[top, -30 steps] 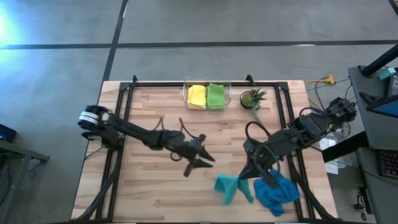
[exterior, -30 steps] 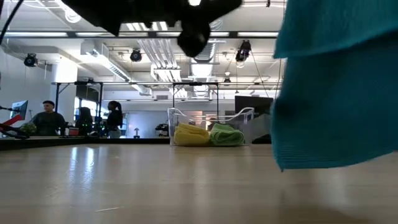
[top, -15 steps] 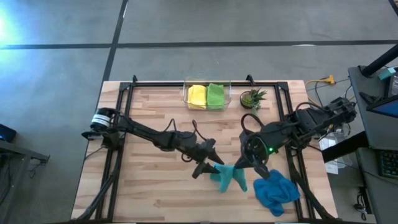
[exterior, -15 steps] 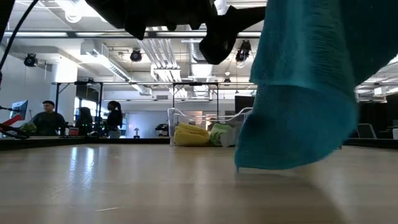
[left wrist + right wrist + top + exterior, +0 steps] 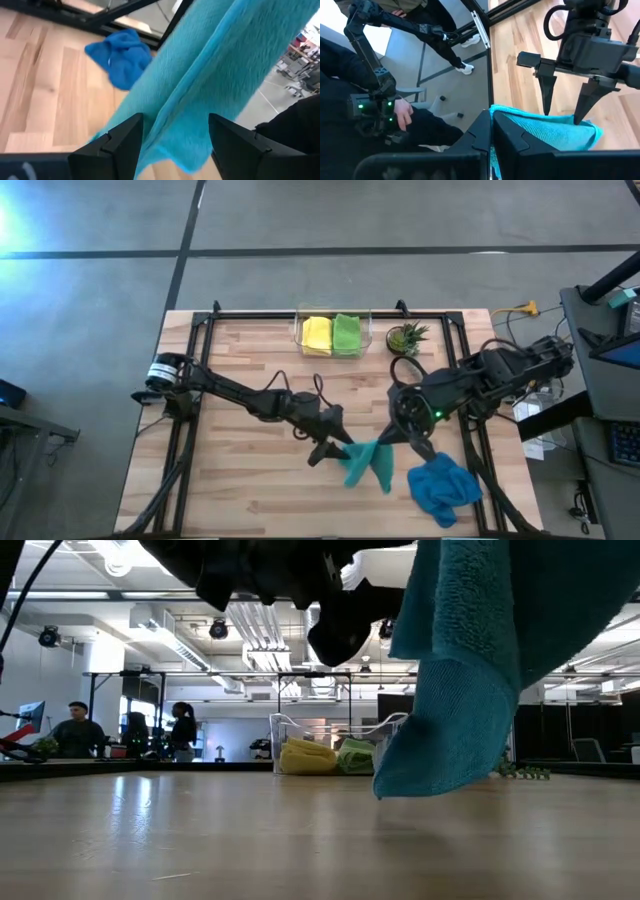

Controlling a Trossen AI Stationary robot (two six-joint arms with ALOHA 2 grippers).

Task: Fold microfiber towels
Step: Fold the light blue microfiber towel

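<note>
A teal towel [image 5: 365, 465] hangs in the air near the table's front middle, held up by my shut right gripper [image 5: 398, 442] [image 5: 491, 137]. My left gripper [image 5: 337, 450] [image 5: 175, 135] is open at the towel's left side. Its two fingers [image 5: 547, 95] stand on either side of the hanging cloth [image 5: 210, 75]; I cannot tell whether they touch it. A crumpled blue towel [image 5: 440, 485] lies on the table at the front right. A yellow towel [image 5: 316, 335] and a lime green towel [image 5: 346, 335] lie folded in a clear bin at the back. My right gripper pinches the teal towel by an upper edge [image 5: 496, 114] between its two shut fingers; one layer or several, I cannot tell. The fingers slant down from the table's right side. The towel hangs slack below them, and its lower end [image 5: 400, 780] is clear of the table.
The clear bin [image 5: 298, 340] stands at the back middle, with a small potted plant [image 5: 405, 338] to its right. A black frame rail [image 5: 330, 314] runs round the table. People sit far behind the table [image 5: 80, 730]. Bare wood [image 5: 230, 480] lies at the front left.
My left gripper has gone toward the table's right and near edges, up to the teal towel. My right gripper has carried the towel toward the table's back. The towel's lower edge has risen, and the cloth now hangs narrower between my left fingers.
</note>
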